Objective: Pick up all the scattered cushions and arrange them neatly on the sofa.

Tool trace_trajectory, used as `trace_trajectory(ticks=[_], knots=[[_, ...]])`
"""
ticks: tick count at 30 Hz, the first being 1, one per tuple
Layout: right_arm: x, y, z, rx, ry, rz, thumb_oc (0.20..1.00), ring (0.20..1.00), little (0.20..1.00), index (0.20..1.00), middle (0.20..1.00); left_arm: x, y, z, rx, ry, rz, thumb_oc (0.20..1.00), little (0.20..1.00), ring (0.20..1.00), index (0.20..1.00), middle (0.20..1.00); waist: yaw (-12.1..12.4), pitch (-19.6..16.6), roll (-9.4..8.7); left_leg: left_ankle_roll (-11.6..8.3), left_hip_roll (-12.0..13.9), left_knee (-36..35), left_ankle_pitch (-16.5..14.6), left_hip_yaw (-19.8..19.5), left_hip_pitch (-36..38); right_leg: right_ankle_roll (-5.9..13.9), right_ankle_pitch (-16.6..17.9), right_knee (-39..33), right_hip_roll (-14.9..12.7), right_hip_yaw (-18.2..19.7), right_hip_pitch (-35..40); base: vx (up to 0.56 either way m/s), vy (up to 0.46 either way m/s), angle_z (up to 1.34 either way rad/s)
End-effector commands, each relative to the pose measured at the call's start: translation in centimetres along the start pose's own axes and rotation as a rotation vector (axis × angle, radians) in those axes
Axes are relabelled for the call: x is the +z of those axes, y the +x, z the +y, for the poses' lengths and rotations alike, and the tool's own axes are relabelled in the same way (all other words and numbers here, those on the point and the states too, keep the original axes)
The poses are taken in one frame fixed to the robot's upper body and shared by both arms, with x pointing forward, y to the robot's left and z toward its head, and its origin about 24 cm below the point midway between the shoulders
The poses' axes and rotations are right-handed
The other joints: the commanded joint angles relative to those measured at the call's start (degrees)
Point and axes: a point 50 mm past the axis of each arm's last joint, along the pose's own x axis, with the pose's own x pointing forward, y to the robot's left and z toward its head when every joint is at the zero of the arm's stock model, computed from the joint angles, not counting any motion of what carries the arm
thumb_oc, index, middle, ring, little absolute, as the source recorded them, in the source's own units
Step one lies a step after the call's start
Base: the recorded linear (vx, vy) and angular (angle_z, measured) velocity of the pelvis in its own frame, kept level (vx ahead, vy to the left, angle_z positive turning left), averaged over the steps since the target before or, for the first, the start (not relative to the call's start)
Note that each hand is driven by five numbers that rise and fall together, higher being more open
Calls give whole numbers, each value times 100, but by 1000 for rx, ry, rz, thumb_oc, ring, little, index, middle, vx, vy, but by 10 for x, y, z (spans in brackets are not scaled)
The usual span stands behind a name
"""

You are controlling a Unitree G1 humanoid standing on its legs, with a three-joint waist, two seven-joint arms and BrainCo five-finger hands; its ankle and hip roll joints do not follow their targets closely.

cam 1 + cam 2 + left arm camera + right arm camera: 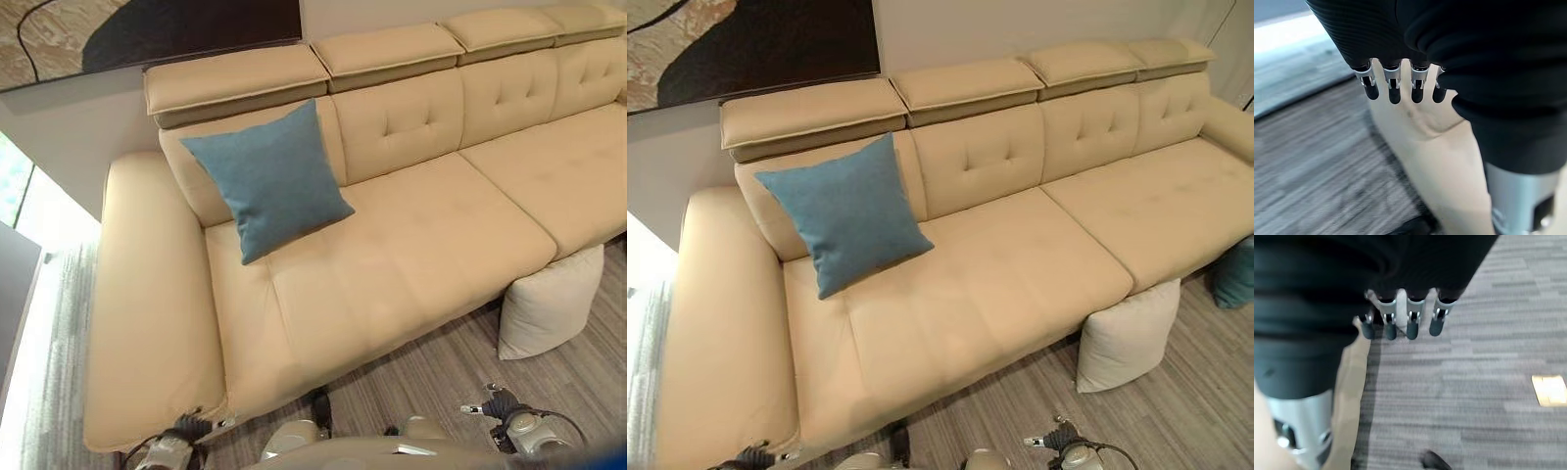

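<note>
Left eye view: a blue cushion (266, 179) is leaning against the backrest at the left end of the beige sofa (411, 255), one corner resting on the seat; it is propped upright because the backrest is taking its weight, so it counts as placed. A cream cushion (549, 304) is standing on the floor (431, 377), touching the sofa's front edge near the gap between seat sections; it is not yet on the seat.

Right eye view: the same cream cushion (1127, 338) is sitting on the floor against the sofa front. A teal cushion (1235, 274) is showing at the right edge, low beside the sofa, partly cut off, apparently on the floor as well. Judging by this, two cushions are remaining to be lifted.

Left wrist view: the left hand (1396, 85) is hanging with fingers straight and relaxed, holding nothing, just beside the sofa's beige side, grey floor beyond.

Right wrist view: the right hand (1405, 323) is hanging over the grey floor, fingers loosely extended and empty. The cream cushion is looking like the nearer pick for this hand.
</note>
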Motion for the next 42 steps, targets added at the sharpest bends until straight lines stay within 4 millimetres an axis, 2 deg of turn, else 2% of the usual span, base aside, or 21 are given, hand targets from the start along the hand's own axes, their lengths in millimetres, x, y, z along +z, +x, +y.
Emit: trace_trajectory(ticks=[1, 3, 5, 6, 9, 10, 11, 12, 15, 16, 17, 21, 25, 26, 28, 30, 31, 32, 34, 37, 42], knots=[[13, 2, -19, -50, -38, -46, 1000, 1000, 1000, 1000, 1000, 42, 4, 7, 11, -37, -102, 1000, 1000, 1000, 1000, 1000, -88, -10, 49, -357, -341, 293, -750, -531, 186, 123, 860, -1190, 275, 108, 361, -59, -150, -65], [15, 2, -19, -49, -43, -55, 1000, 1000, 1000, 1000, 1000, 48, 4, 9, 16, -30, -118, 1000, 1000, 1000, 1000, 1000, -144, 23, 62, -412, -279, 329, -657, -518, 95, 58, 867, -1363, 370, 267, 354, -103, -138, -46], [14, 2, -22, -60, -31, -55, 1000, 1000, 1000, 1000, 1000, 64, 4, 14, 23, -15, -156, 1000, 1000, 1000, 1000, 1000, -263, 125, 93, -519, -204, 389, -493, -547, -90, -24, 878, -1591, 486, 327, 375, -216, -165, 2], [9, 1, -21, -66, 1, -44, 1000, 1000, 1000, 1000, 1000, 89, 2, 1, -6, -10, -242, 1000, 1000, 1000, 1000, 1000, -325, 237, 96, -625, -130, 512, -331, -589, -328, -85, 892, -1670, 527, 231, 365, -283, -145, 30], [8, 1, -19, -65, -9, -36, 1000, 1000, 1000, 1000, 1000, 99, 0, -10, -17, -8, -265, 1000, 1000, 1000, 1000, 1000, -328, 388, 96, -685, -107, 782, -364, -715, -483, -160, 929, -1611, 511, 211, 279, -247, -69, 50], [6, 1, -17, -60, -7, -28, 1000, 1000, 1000, 1000, 1000, 100, -1, -25, -53, -6, -270, 1000, 1000, 1000, 1000, 1000, -324, 483, 30, -659, -235, 1105, -671, -1017, -425, -202, 1010, -1511, 448, 248, 181, -188, -22, 37], [5, 1, -16, -59, -3, -23, 1000, 1000, 1000, 1000, 1000, 97, -1, -30, -67, -14, -264, 1000, 1000, 1000, 1000, 1000, -343, 470, 7, -654, -311, 1229, -804, -1165, -382, -206, 1072, -1493, 410, 263, 107, -278, 14, -21], [3, 1, -16, -64, 11, -15, 1000, 1000, 1000, 1000, 1000, 96, -1, -39, -89, -28, -261, 1000, 1000, 1000, 1000, 1000, -362, 462, -32, -645, -432, 1434, -1102, -1477, -201, -202, 1194, -1486, 353, 378, -7, -137, 39, -16], [2, 1, -15, -61, 13, -7, 1000, 1000, 1000, 1000, 1000, 94, -2, -44, -102, -25, -254, 1000, 1000, 1000, 1000, 1000, -371, 450, -21, -637, -465, 1465, -1248, -1634, -66, -194, 1223, -1502, 362, 459, -34, -78, 71, -37], [3, 1, -16, -61, 11, -8, 1000, 1000, 1000, 1000, 1000, 92, -2, -51, -122, -20, -252, 1000, 1000, 1000, 1000, 1000, -392, 411, 15, -640, -499, 1447, -1389, -1922, 123, -184, 1271, -1509, 375, 616, -121, -112, 196, -28], [3, 1, -16, -63, 8, -5, 1000, 1000, 1000, 1000, 1000, 93, -4, -58, -140, 1, -254, 1000, 1000, 1000, 1000, 1000, -465, 374, 99, -587, -506, 1170, -1398, -2083, 282, -139, 1351, -1469, 374, 718, -257, -134, 252, -22], [2, 1, -12, -56, 20, 10, 1000, 1000, 1000, 1000, 1000, 107, -7, -67, -153, 41, -293, 1000, 1000, 1000, 1000, 1000, -587, 379, 152, -459, -582, 835, -1323, -2001, 425, -4, 1593, -1390, 252, 823, -517, -106, 227, -56], [12, 2, -1, -37, 9, -7, 1000, 1000, 1000, 1000, 1000, 106, -6, -68, -136, 69, -289, 1000, 1000, 1000, 1000, 1000, -554, 553, 159, -328, -617, 648, -1199, -1748, 439, 182, 1814, -1288, 111, 806, -833, -204, 190, -79], [16, 2, 2, -35, 6, -17, 1000, 1000, 1000, 1000, 1000, 104, -6, -66, -126, 68, -281, 1000, 1000, 1000, 1000, 1000, -497, 618, 180, -309, -570, 646, -1167, -1629, 415, 188, 1796, -1171, 59, 617, -903, -244, 93, -91], [19, 2, 5, -31, 9, -30, 1000, 1000, 1000, 1000, 1000, 100, -4, -62, -115, 64, -263, 1000, 1000, 1000, 1000, 1000, -336, 646, 237, -307, -483, 618, -1111, -1389, 360, 78, 1570, -979, -117, -157, -766, -199, 84, -146], [19, 1, 8, -26, 13, -29, 1000, 1000, 1000, 1000, 1000, 92, -2, -56, -101, 53, -235, 1000, 1000, 1000, 1000, 1000, -281, 580, 270, -245, -414, 593, -1068, -1149, 379, -2, 1304, -538, -203, -568, -570, -123, 73, -121], [19, 1, 8, -25, 12, -29, 1000, 1000, 1000, 1000, 1000, 92, -2, -56, -101, 54, -234, 1000, 1000, 1000, 1000, 1000, -274, 582, 266, -245, -416, 593, -1071, -1141, 383, -1, 1294, -522, -207, -558, -576, -166, 32, -87], [21, 1, 10, -39, 55, -28, 1000, 1000, 1000, 1000, 1000, 69, -4, -74, -129, 83, -199, 1000, 1000, 1000, 1000, 1000, -67, 596, 284, -218, -380, 631, -1005, -1007, 293, -28, 1126, -314, -242, -874, -391, -125, 1, -73], [22, 0, 16, -20, 49, -41, 1000, 1000, 1000, 1000, 1000, 67, -3, -68, -120, 78, -184, 1000, 1000, 1000, 1000, 1000, 63, 488, 224, -268, -312, 603, -966, -611, 225, 50, 1017, -421, -311, -1271, -78, -113, -36, -50], [28, 0, 18, -36, 58, -53, 1000, 1000, 1000, 1000, 1000, 70, -3, -72, -118, 68, -180, 1000, 1000, 1000, 1000, 1000, 126, 412, 165, -294, -297, 518, -946, -511, 239, 33, 1000, -683, -213, -1141, -15, 16, -88, -87], [29, -1, 24, -36, 82, -64, 1000, 1000, 1000, 1000, 1000, 78, -8, -91, -166, 87, -209, 1000, 1000, 1000, 1000, 1000, -125, 374, 262, -385, -186, 513, -981, -434, 463, -20, 994, -1197, 48, -828, 209, 70, -128, -28]])
